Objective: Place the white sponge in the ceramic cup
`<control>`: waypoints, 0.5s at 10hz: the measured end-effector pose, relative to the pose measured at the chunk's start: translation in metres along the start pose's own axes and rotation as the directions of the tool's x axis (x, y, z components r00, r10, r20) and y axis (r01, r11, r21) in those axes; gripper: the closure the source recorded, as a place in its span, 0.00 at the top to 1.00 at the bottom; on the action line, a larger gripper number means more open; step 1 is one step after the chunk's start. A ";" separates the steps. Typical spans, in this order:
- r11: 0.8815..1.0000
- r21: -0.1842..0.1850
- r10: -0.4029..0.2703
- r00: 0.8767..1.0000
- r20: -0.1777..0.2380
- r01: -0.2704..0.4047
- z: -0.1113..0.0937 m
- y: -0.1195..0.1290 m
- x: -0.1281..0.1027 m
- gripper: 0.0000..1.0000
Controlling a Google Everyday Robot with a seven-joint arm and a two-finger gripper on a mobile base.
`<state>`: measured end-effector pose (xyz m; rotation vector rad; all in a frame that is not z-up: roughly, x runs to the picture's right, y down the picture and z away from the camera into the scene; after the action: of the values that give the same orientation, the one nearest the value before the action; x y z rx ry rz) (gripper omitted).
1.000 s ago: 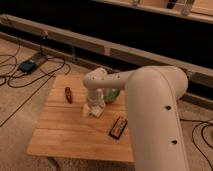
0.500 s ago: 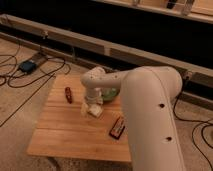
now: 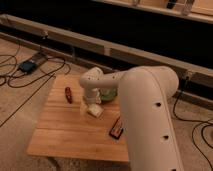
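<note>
Wooden desk carries the white sponge near its middle, right under the gripper, whose grip I cannot tell; the bent, down-reaching arm hides most of the green bowl behind.

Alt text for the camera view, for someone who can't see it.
A white robot arm reaches over a wooden table, its gripper down by the white sponge. A green bowl sits behind the gripper, a red item to the left, a dark packet front right.
</note>
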<state>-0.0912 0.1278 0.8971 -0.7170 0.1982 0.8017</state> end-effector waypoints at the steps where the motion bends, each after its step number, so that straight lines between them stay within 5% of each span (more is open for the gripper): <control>1: 1.000 0.010 -0.010 1.000 -0.001 0.010 0.002 0.000 -0.001 0.80; 3: 0.999 0.028 -0.025 1.000 -0.004 0.025 0.006 0.001 -0.003 0.75; 5: 0.998 0.046 -0.043 0.999 -0.008 0.044 0.009 0.003 -0.006 0.56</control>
<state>-0.0983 0.1316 0.9047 -0.6785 0.2060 0.7509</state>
